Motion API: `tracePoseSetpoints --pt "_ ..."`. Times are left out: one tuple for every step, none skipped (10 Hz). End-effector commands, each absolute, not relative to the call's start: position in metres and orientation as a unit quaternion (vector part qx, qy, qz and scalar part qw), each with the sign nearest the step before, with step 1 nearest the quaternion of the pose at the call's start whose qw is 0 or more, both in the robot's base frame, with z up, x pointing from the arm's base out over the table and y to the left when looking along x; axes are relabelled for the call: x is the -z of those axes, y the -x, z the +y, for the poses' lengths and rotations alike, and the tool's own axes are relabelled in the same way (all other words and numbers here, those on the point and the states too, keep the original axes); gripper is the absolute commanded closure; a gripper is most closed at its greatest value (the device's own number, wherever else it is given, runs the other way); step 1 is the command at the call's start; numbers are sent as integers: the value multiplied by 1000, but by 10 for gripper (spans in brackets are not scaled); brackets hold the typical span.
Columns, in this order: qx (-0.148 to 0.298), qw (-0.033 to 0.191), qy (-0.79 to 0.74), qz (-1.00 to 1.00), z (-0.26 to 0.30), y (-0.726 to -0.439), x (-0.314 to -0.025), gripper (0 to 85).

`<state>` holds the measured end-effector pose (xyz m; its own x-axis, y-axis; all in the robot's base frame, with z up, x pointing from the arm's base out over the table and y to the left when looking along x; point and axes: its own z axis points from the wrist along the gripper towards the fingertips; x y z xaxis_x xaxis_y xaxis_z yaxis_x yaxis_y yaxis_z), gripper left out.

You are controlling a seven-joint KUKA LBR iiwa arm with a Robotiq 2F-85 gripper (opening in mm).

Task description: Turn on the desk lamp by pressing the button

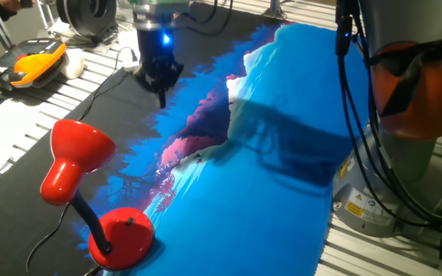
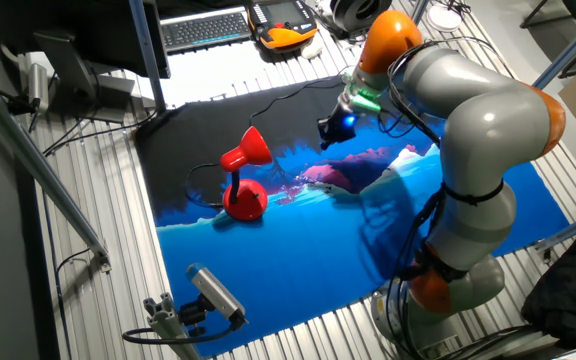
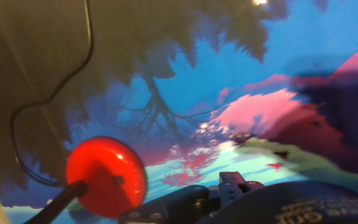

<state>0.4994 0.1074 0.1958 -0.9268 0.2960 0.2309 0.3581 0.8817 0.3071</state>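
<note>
The desk lamp (image 1: 79, 157) is glossy red and stands at the near left on the dark part of the mat. Its bell shade tilts up to the right, and a black bendy neck runs down to the domed red base (image 1: 125, 236). The button (image 1: 130, 222) is a small dark knob on top of the base. It also shows in the hand view (image 3: 118, 180) at the lower left, with the thin black cord (image 3: 48, 99) curling behind it. My gripper (image 1: 162, 100) hangs above the mat, far behind the lamp and apart from it. Its fingertips meet in one point. The other fixed view shows the lamp (image 2: 245, 175) and the gripper (image 2: 330, 130) to its right.
A blue, pink and black printed mat (image 1: 282, 192) covers the table. An orange-and-black handheld device (image 1: 29, 61) and a white object (image 1: 73, 65) lie at the back left. A keyboard (image 2: 206, 28) lies beyond the mat. My arm's base (image 1: 405, 115) and cables stand at the right.
</note>
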Motion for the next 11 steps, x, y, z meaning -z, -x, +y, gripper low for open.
tracePoseSetpoints --pt "177 88 172 -965 107 -499 -196 850" --pt "178 88 169 -965 107 -499 -196 850" --pt "180 85 163 -966 107 -499 -196 850" --pt "192 88 182 -960 107 -499 -196 850" --pt "192 88 202 -956 107 -499 -196 850" --pt "187 89 189 -960 107 -499 -196 850" --pt "188 101 177 -961 107 -499 -196 850" --pt "184 104 169 -963 107 -499 -196 850" --pt "180 101 164 -964 107 -499 -196 850" --pt "182 97 155 -966 107 -499 -196 850" --pt "187 93 152 -966 107 -499 -196 850"
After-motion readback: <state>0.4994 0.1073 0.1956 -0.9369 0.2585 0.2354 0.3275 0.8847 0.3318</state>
